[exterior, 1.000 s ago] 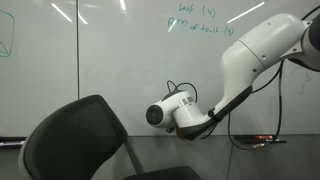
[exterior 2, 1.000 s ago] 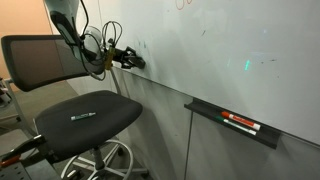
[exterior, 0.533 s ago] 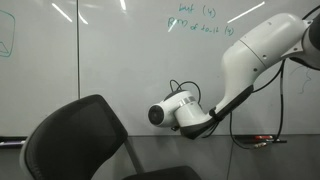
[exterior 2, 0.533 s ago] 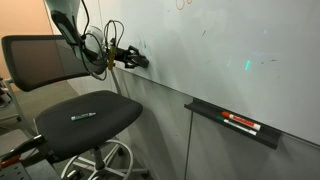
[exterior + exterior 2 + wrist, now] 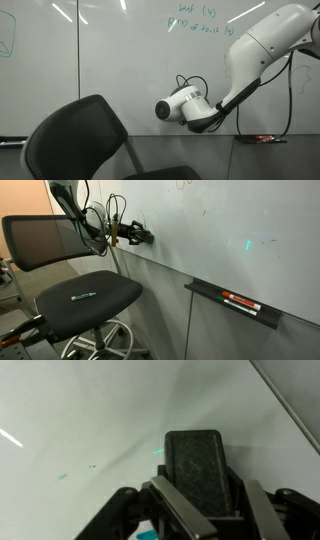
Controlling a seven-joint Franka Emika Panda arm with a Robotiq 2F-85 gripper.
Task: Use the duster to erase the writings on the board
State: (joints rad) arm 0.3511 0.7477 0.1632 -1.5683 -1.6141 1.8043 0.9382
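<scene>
Office or meeting room: wall-wide glossy whiteboard (image 5: 120,70), black swivel office chair (image 5: 85,295), ledge (image 5: 205,290) holding markers (image 5: 241,304).

A black office chair (image 5: 85,295) stands by a grey wall (image 5: 190,330).

A narrow dark ledge (image 5: 205,288) juts out along the lower edge of the glossy white board (image 5: 230,230). Red and green markers (image 5: 243,304) lie lengthwise on it, toward its right end in that exterior view. Teal writings (image 5: 200,22) sit high on the board's surface, well apart from the ledge.
</scene>
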